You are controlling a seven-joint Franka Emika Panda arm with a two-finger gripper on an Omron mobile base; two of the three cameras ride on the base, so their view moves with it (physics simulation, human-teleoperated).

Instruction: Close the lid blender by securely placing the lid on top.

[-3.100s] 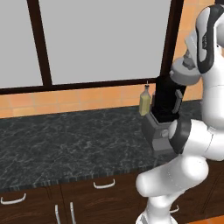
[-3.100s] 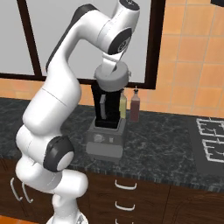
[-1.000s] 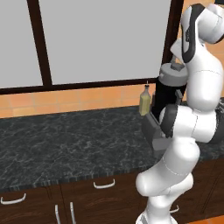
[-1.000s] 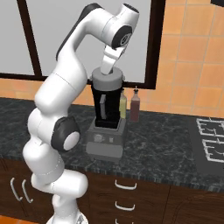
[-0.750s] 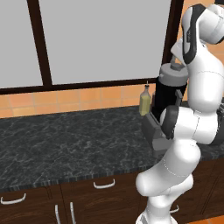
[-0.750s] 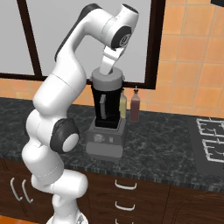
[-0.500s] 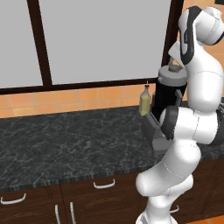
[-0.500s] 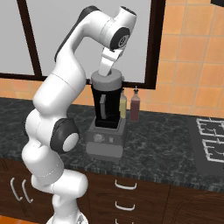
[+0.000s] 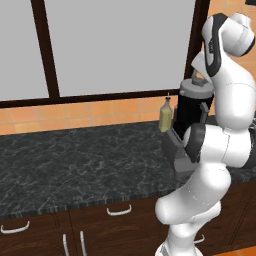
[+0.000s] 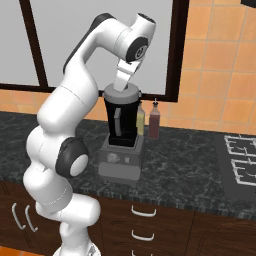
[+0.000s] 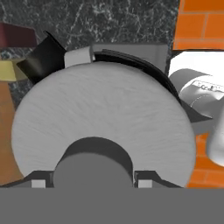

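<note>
Resting on top of the blender (image 10: 120, 127), the lid (image 11: 103, 127) is seen approx. seated; gripper (image 11: 92, 183) is closed on its centre knob. Left to do: release, prob. press.

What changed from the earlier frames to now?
The claw went from holding the lid above the jar to lowering it into place, still gripping it. The lid is now seated on the jar. The blender, both bottles and the base stayed put.

Lid (image 11: 100, 118) light grey; blender (image 10: 121, 127) black jar, grey base; counter (image 9: 75, 160) dark marbled.
</note>
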